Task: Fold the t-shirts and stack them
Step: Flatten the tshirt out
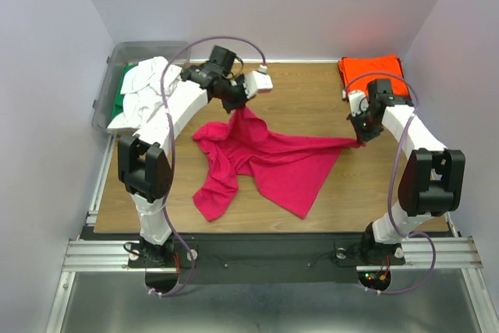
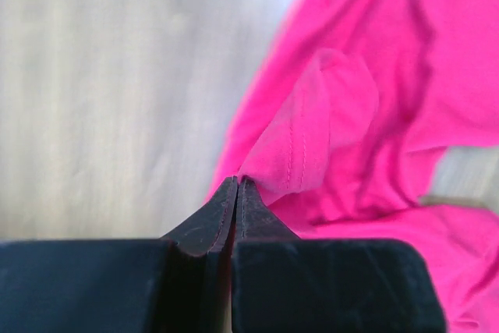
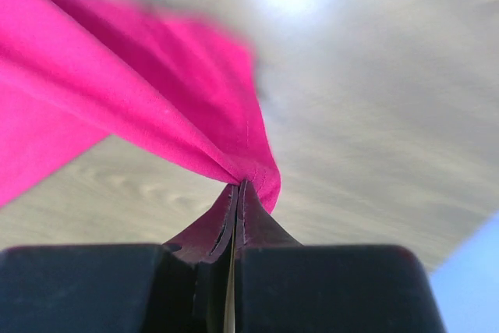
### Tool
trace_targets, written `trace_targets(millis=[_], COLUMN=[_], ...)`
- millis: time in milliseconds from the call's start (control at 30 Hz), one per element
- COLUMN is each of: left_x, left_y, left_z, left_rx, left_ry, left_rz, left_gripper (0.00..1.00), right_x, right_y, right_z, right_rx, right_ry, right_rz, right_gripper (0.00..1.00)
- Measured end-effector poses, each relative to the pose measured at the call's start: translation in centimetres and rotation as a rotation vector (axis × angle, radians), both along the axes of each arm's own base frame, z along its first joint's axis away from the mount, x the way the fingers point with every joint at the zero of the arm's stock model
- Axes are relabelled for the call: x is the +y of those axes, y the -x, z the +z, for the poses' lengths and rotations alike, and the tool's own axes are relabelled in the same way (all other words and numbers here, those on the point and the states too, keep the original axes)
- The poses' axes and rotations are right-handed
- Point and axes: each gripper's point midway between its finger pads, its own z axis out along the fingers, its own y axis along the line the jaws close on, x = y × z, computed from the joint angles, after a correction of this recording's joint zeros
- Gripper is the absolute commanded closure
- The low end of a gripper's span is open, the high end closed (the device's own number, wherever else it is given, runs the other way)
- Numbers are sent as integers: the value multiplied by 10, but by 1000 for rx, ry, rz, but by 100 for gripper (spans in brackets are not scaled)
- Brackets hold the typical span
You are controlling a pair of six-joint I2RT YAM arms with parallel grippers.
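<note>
— While each claw pinches its own edge of the magenta t-shirt [image 1: 265, 165], the cloth sags across the middle of the tabletop [image 1: 312, 97]. Why is it held so?
— Likely to stretch it flat for folding. Left gripper [image 1: 238, 105] clamps a hem near the far edge; right gripper [image 1: 360, 141] clamps a corner toward the right edge.
— What do the wrist views add?
— Fingers pressed together on fabric, with stitching visible. Only the overhead view shows the orange t-shirt [image 1: 373, 68] folded at the far right corner.
</note>
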Motion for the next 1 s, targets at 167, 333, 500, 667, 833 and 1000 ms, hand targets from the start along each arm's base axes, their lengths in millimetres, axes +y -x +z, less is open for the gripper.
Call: trace_targets(millis=[167,333,500,667,833,1000], left_x=[18,20,29,57,72,79], left_y=[-43,-59,-59,-68,-68,-46], left_z=[73,154,206,249,268,287], left_rx=[-131,-299,-409,-508,-554,-578], left_ry=[114,249,352,447,477,513], left_rz=[142,230,299,392,436,447], left_gripper=[100,100,100,100,100,100], right_x=[-16,-23,-30,-48,-59,-60], right_y=[-48,-83,-100,-108,-108,-97], right_z=[61,128,182,228,255,281], right_rx=[-184,-365,-498,-609,-671,-729], right_ry=[32,63,87,128,155,166], right_rz=[-34,-52,-73,-121,-153,-165], right_gripper=[99,99,99,99,99,99])
